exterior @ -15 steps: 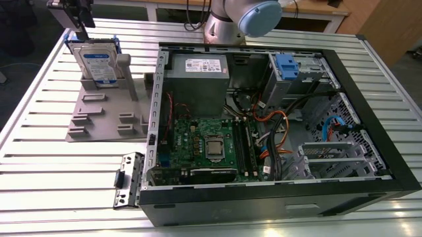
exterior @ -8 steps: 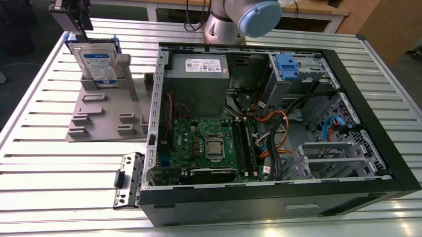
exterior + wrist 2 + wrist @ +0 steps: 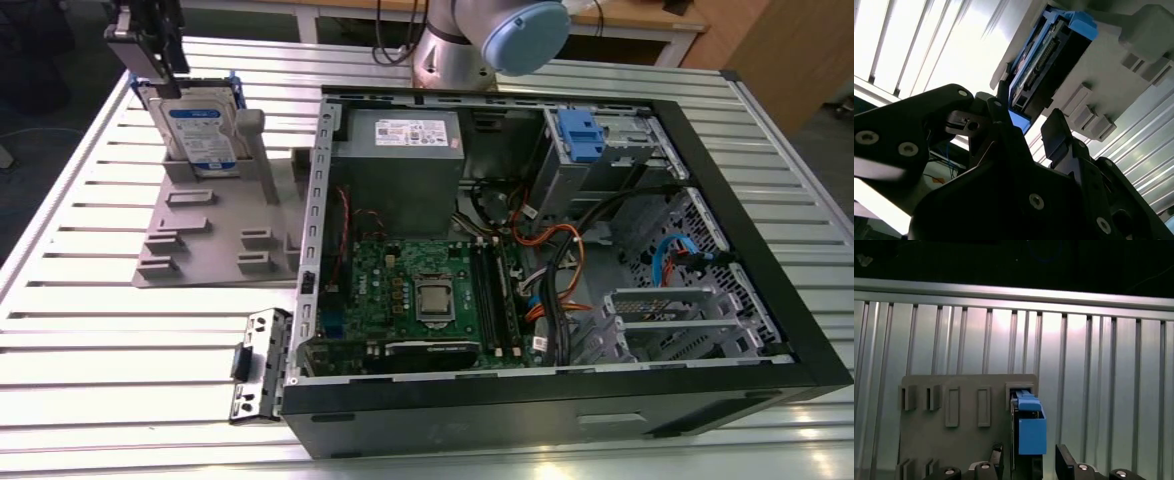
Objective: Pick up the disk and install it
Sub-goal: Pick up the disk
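Disk point(image 3: 200, 125) stands upright in grey holder point(image 3: 214, 235), at ten o'clock of the open computer case point(image 3: 534, 420). Gripper point(image 3: 1030, 462) released, jaws astride its end. Judgement: centre first, clamp the flat faces squarely, lift along the slot.

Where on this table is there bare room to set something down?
Bare table fills the exterior view's lower left, between the grey fixture and the loose metal bracket, plus a strip on the exterior view's left of the fixture. Crowded: the gap between fixture and computer case, and around the disk, which the open gripper straddles.
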`<state>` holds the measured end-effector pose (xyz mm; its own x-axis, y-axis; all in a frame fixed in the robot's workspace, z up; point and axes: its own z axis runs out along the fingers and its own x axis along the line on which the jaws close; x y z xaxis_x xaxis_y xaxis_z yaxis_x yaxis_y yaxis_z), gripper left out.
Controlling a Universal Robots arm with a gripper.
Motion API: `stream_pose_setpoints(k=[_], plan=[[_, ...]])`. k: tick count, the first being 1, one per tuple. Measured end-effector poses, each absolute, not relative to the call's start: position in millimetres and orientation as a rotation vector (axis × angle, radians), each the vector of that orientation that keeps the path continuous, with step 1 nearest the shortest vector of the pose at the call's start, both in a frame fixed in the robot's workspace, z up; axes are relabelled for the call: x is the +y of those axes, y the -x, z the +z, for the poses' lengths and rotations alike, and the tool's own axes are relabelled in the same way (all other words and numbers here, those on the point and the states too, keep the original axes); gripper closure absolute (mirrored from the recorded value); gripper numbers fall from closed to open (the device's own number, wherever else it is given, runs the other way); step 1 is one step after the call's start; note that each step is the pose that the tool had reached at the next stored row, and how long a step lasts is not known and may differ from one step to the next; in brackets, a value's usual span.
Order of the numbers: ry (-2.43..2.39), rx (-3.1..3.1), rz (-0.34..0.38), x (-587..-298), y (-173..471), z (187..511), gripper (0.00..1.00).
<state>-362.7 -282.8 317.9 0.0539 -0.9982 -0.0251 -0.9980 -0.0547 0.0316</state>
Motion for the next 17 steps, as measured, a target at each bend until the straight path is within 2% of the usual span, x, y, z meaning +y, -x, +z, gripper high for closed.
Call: stream_pose_setpoints(k=[17], plan=[[-2.308,-2.121,-0.063,-285,363,287,0.47]])
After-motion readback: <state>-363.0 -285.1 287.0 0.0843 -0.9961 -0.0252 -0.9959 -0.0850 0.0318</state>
